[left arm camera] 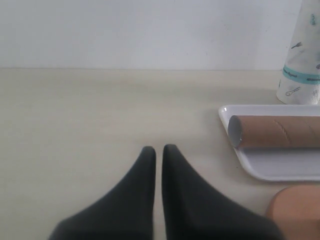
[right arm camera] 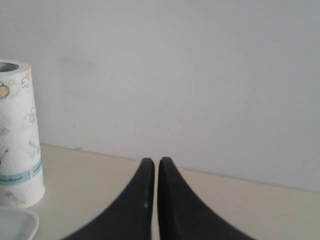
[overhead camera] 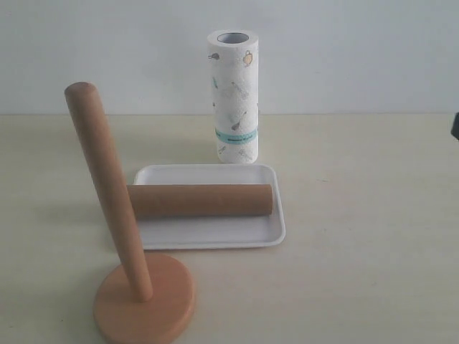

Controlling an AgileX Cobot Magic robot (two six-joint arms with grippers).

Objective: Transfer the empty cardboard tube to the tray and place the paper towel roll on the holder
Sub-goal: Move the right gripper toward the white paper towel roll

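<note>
- We judge the paper towel roll (overhead camera: 234, 100) light and squashy; best gripped around its body.
- We see the left gripper (left arm camera: 159, 149) and right gripper (right arm camera: 155, 160) pinched together, empty.

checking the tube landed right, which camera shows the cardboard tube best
The exterior view: nearly the full cardboard tube shows, lying across the tray, only one end behind the holder. The left wrist view shows its open end, the rest cut off. The right wrist view misses it.

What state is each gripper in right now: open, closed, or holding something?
Left gripper: closed, holding nothing.
Right gripper: closed, holding nothing.
</note>
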